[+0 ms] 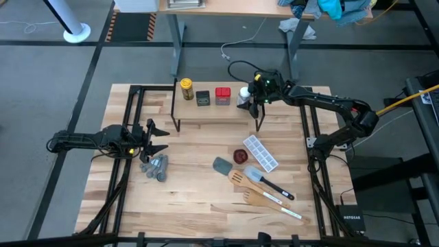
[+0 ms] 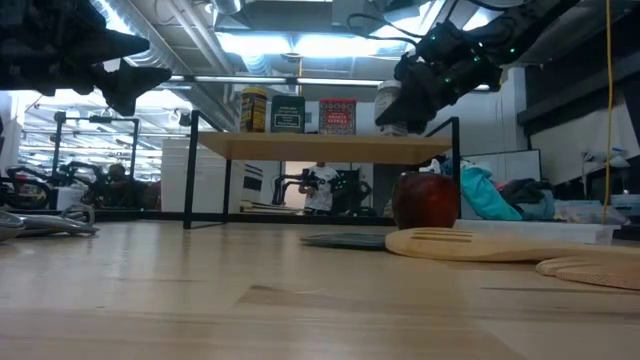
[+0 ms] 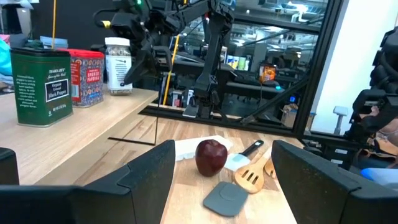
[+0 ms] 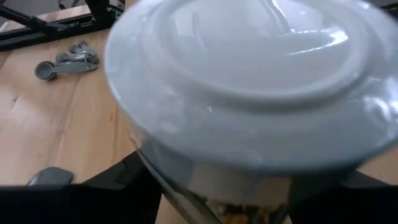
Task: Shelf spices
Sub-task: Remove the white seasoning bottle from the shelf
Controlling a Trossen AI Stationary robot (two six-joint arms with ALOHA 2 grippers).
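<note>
I am closing the right gripper [image 1: 248,100] around the white-capped jar [image 1: 243,95] at the shelf's [image 1: 206,113] right end (upright), squeezing gently so it doesn't tip; left gripper [image 1: 152,139] idling open beside the shelf.

Room around the wooden tabletop [image 1: 206,199]: grey carpet floor [image 1: 41,89] on all sides, a second desk [image 1: 226,8] with grey legs beyond it bearing heaped cloth [image 1: 329,10], a white pedestal base [image 1: 77,31] beyond its left corner, ceiling strip lights [image 2: 300,45] above.
</note>
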